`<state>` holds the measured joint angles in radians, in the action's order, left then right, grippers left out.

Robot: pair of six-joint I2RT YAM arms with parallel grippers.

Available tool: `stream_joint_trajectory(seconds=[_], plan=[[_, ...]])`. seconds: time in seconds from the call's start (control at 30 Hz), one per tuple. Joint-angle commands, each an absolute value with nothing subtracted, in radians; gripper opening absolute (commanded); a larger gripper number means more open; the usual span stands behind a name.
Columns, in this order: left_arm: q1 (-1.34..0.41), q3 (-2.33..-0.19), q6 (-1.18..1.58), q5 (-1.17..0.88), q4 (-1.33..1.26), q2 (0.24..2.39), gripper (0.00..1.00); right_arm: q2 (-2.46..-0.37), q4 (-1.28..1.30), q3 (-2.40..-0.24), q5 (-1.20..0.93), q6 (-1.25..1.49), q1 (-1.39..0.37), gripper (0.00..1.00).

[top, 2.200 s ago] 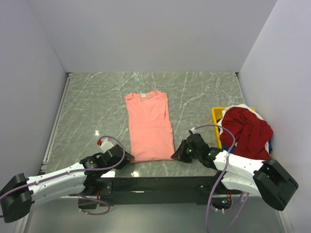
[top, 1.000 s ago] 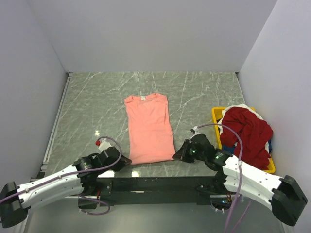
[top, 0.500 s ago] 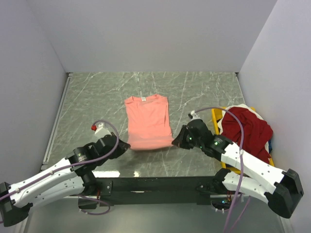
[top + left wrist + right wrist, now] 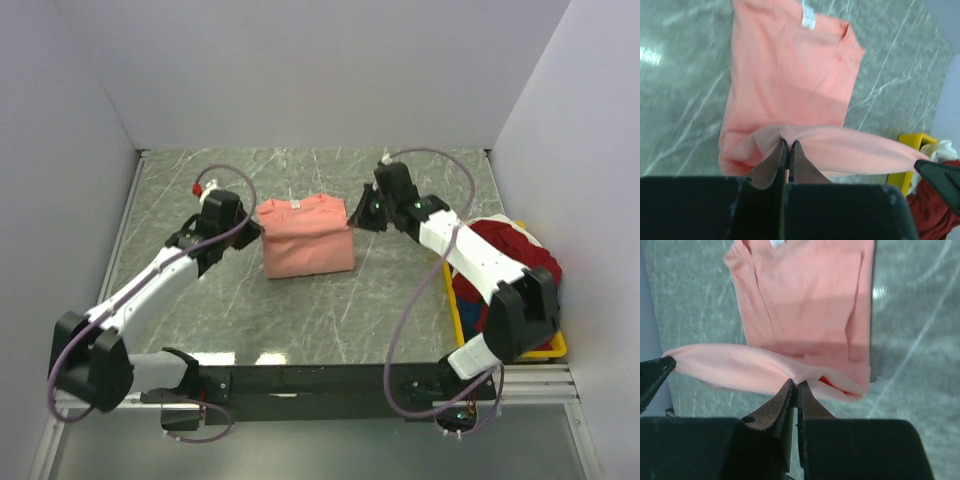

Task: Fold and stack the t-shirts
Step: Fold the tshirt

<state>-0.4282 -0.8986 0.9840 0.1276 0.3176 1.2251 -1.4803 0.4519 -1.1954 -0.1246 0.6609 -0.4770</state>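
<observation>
Left claw (image 4: 255, 228) and right claw (image 4: 358, 215), clenched on the hem of the salmon-pink t-shirt (image 4: 305, 245), have carried it up to the collar; we judge fold 1 nearly done.

Left end effector (image 4: 256, 229) and right end effector (image 4: 354, 217) extended forward, clamped.

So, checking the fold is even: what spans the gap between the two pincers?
The raised hem of the salmon-pink t-shirt, stretched from the left pincer to the right pincer, both shut on it. Both wrist views show this best.
</observation>
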Motion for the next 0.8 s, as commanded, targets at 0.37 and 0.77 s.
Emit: stream_joint_trajectory(seconds=[0.37,0.77], plan=[[-0.192,-1.357,0.882,-0.072,0.239,1.739,0.0,-2.173,0.6,-2.0,-0.308,0.586,-0.328,0.0],[-0.072,-1.496,0.841,-0.173,0.192,1.964,0.75,-2.361,0.624,-2.258,-0.331,0.532,-0.273,0.57]])
